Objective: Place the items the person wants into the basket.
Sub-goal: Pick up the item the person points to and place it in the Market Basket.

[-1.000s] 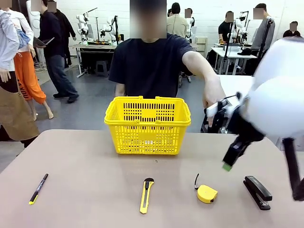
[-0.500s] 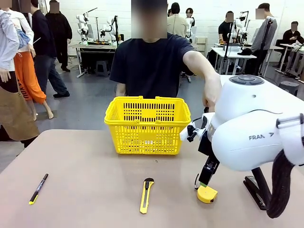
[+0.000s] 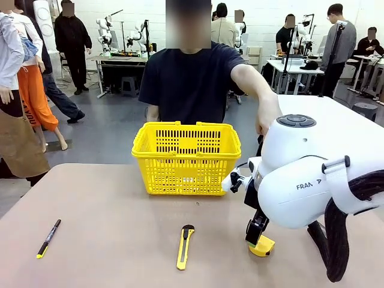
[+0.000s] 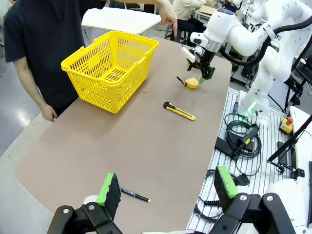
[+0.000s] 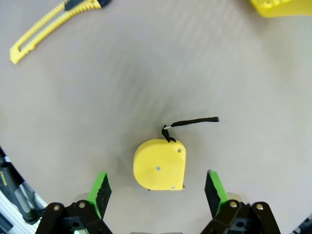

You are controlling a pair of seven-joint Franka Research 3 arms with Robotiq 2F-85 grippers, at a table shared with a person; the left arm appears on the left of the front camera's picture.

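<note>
The step in hand is judged to be the pick-up of the tape measure. It lies flat on the table, to the right of the knife and well apart from the basket, which stands at the far middle in front of the person and appears empty.

The right gripper is held straight above the tape measure. Its jaws are spread wide, with one green pad on each side of the yellow case, and nothing is gripped. From the front it is seen just over the case; the pads are not yet down at the level of its sides. The black strap trails away from the case, outside the gap between the pads.

The person's hand is held over the far right of the table, empty, with the index finger pointed down toward the tape measure. The left gripper is parked high over the near left of the table, open and empty, above the pen.

For the next move, the pads need to be lowered beside the case and closed squarely on it. A slip is possible on the rounded shell. The tape measure would then be lifted, carried over the basket's rim and let go inside.
</note>
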